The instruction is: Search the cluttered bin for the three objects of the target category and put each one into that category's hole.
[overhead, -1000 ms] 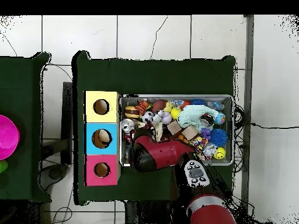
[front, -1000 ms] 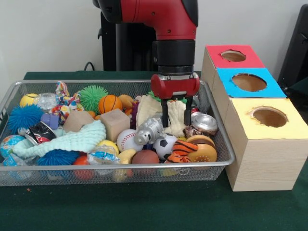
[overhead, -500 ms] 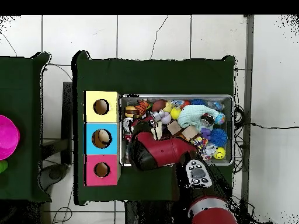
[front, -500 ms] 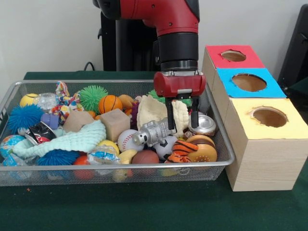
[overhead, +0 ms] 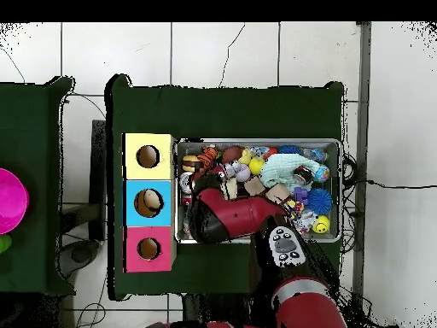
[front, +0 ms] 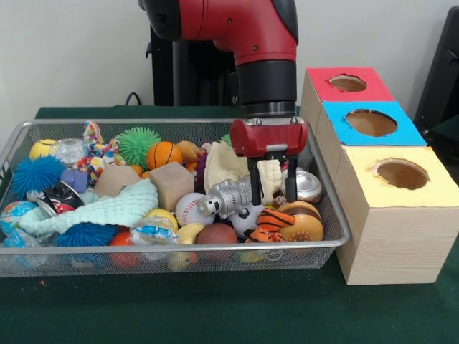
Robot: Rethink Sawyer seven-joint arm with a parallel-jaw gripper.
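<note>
Tiger-striped toy (front: 272, 221) lay in the wire-mesh bin (front: 331, 215), at its end nearest the three-hole box (front: 380, 179), beside a soccer ball (front: 247, 216). My end effector (front: 272, 195) hung just above that toy, fingers spread apart and empty, with a silver robot figure (front: 226, 197) just beside it.

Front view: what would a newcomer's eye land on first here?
The red and black arm comes down the middle, its open claw low in the wire-mesh bin above the orange tiger-striped toy. The bin is crammed with balls and toys. To its right stands a wooden box with red, blue and yellow holed tops.
</note>
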